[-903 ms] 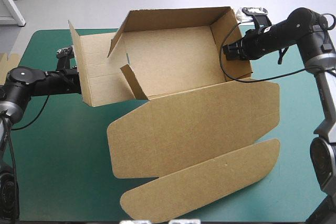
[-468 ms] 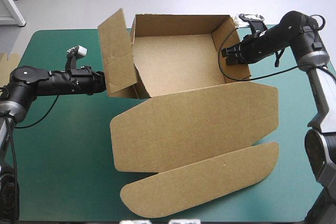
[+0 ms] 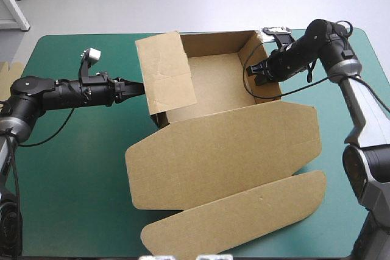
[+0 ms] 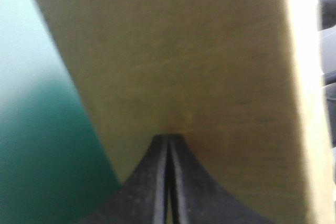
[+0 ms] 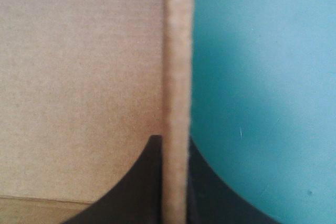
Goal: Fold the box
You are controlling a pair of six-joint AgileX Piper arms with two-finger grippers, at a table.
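The brown box (image 3: 213, 83) stands mid-table as an open tray, its back and right walls raised. Its lid (image 3: 225, 150) lies flat toward the near edge, ending in a curved tuck flap (image 3: 237, 211). The left side panel (image 3: 164, 74) stands up and leans in over the tray. My left gripper (image 3: 141, 87) is shut, its tip against the outside of that panel; in the left wrist view its tip (image 4: 168, 139) meets the brown board (image 4: 184, 56). My right gripper (image 3: 253, 71) is shut on the box's right wall, whose edge (image 5: 178, 51) runs between the fingers.
An edge of more brown board (image 3: 7, 68) shows at the table's left edge. Bare teal-green cover (image 3: 67, 181) lies to the near left of the box and along the right edge (image 3: 353, 168).
The left gripper has moved right, swinging the left panel from splayed outward to upright and leaning inward. The right gripper shifted slightly left with the right wall, and moved down.
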